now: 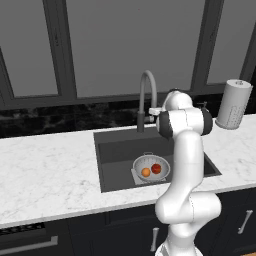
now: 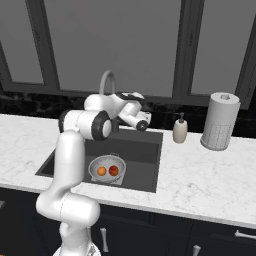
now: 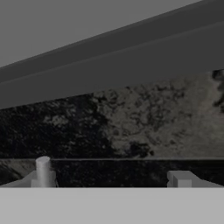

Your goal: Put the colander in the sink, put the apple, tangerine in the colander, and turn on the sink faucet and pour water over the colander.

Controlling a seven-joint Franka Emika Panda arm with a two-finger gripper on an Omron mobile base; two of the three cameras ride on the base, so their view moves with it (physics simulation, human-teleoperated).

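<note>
A: Arm (image 1: 187, 165) looks like? 
B: Glossy white shells, rounded, fat tube links w/ bulging elbows. Dark grey/black bands at joints, esp. big black ring by the upper joint.
A: Hand end?
B: White wrist block w/ dark trim, black round cap on its side. Gripper (image 3: 111, 179): two small grey finger tips, squarish, set wide apart. No cables or markings visible.

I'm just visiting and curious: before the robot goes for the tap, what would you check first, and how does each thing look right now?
1. Colander sits in the sink: ok.
2. Apple and tangerine lie in the colander: ok.
3. Hand open and holding nothing: ok.
4. Hand up near the sink faucet: ok.
5. Hand touching the faucet: cannot tell.
6. Water running: not ok, none visible.
</note>
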